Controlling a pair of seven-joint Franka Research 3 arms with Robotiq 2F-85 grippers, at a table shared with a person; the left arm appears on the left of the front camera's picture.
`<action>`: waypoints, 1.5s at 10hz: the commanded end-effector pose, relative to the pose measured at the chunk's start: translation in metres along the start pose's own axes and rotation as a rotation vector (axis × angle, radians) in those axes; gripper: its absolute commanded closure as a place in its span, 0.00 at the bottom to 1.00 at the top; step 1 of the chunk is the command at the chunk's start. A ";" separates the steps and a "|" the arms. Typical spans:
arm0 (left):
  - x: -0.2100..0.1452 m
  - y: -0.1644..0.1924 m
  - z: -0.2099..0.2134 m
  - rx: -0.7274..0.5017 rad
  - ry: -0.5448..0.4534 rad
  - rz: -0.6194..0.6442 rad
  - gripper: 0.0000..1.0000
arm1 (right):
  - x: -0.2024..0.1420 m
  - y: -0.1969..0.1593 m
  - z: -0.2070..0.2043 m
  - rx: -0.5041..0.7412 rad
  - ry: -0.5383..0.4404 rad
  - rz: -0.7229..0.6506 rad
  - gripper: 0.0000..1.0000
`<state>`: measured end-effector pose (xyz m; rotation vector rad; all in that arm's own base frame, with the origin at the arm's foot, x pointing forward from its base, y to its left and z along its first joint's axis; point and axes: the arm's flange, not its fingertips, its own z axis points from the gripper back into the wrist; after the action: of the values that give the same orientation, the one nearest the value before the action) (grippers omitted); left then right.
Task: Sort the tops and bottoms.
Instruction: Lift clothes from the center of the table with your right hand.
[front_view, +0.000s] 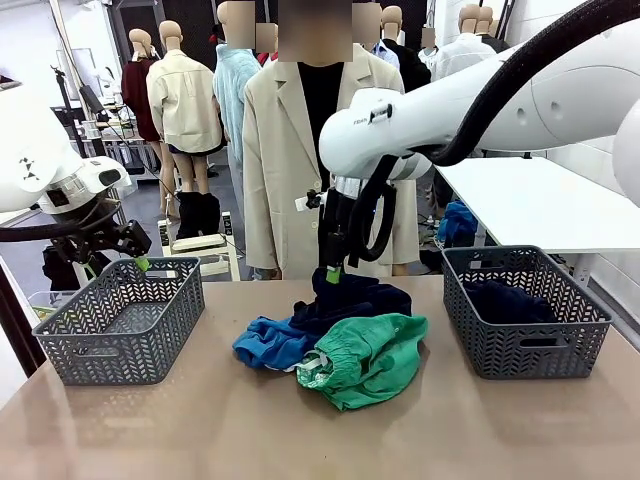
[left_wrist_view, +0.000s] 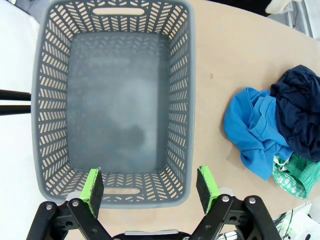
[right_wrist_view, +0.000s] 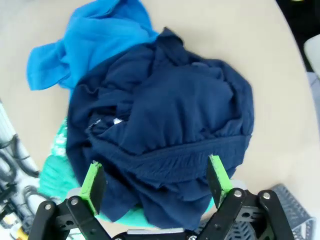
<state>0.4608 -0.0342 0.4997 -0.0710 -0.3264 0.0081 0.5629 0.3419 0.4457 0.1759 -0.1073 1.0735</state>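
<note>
A: Right hand (right_wrist_view: 155, 172) hangs open over the long dark navy cloth bottoms (right_wrist_view: 165, 115), heaped in the middle of the bench (right_wrist_view: 225, 30). Risk?
B: Tangled folds. The soft royal-blue cloth top (right_wrist_view: 90, 40) touching them may lift along.

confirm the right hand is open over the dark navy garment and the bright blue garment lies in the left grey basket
No: the bright blue garment lies on the table against the dark navy garment, as the left wrist view shows.

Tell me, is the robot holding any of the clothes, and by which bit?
Nothing is held. The right pincer is open above the dark navy garment, and the left pincer is open over the grey basket.
</note>
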 end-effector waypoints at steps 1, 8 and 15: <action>-0.003 0.000 0.002 0.004 0.005 0.023 0.04 | -0.001 0.006 -0.018 -0.093 -0.009 0.034 0.00; -0.003 0.000 0.002 0.004 0.005 0.023 0.04 | 0.005 0.004 -0.024 -0.036 0.039 0.052 0.59; -0.003 0.000 0.002 0.004 0.005 0.023 0.04 | 0.006 0.015 -0.001 -0.084 0.036 0.082 1.00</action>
<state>0.4608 -0.0342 0.4997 -0.0710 -0.3264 0.0083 0.5584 0.3559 0.4414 0.1059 -0.1278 1.1413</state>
